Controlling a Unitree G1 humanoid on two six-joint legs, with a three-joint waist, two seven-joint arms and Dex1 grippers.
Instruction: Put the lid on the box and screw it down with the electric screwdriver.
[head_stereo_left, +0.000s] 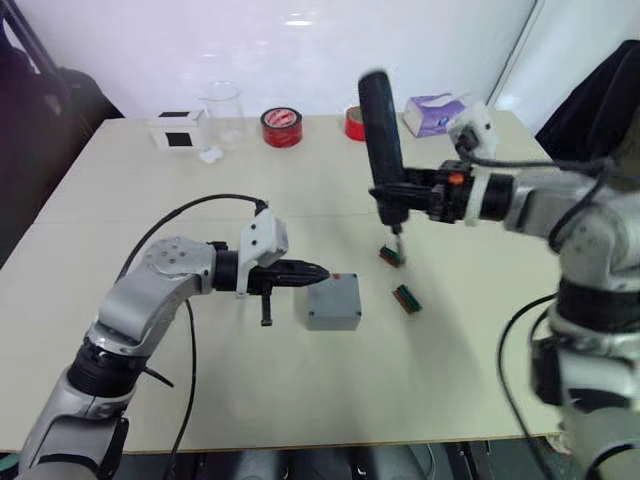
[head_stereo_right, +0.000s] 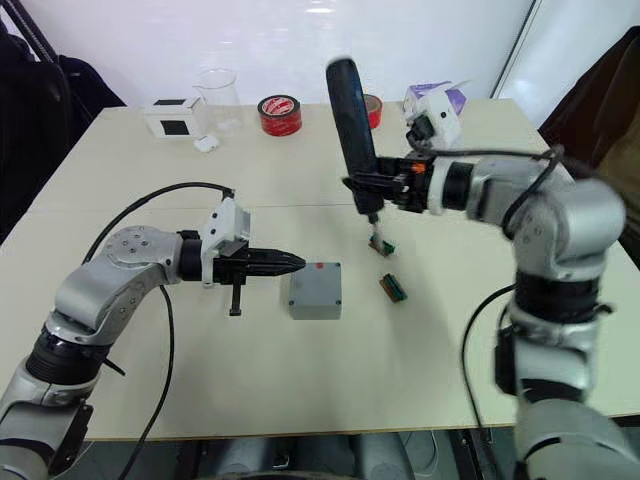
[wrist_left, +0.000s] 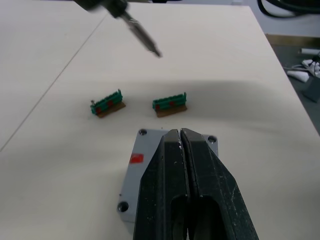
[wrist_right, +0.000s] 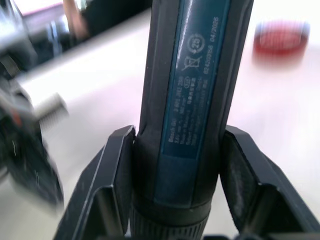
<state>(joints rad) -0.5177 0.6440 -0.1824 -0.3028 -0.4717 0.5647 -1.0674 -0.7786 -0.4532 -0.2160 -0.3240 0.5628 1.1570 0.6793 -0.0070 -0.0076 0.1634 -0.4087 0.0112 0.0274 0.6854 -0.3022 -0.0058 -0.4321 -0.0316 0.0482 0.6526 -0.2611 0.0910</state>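
Observation:
The grey box (head_stereo_left: 333, 317) sits mid-table with the flat grey lid (wrist_left: 145, 155) lying on top of it, a red mark near one corner and screw heads at the corners. My left gripper (head_stereo_left: 320, 271) is shut with nothing in it, its fingertips (wrist_left: 172, 142) hovering well above the lid's left edge. My right gripper (head_stereo_left: 400, 190) is shut on the electric screwdriver (head_stereo_left: 380, 120), a fat black cylinder held upright above the table to the right of and beyond the box. Its thin metal bit (wrist_left: 142, 36) points down, over a small green part.
Two small green-brown parts (head_stereo_left: 391, 256) (head_stereo_left: 406, 298) lie right of the box. At the far edge stand a white box with a black face (head_stereo_left: 178, 131), a clear beaker (head_stereo_left: 222, 115), two red tape rolls (head_stereo_left: 281, 127) (head_stereo_left: 354, 124) and a tissue pack (head_stereo_left: 432, 113).

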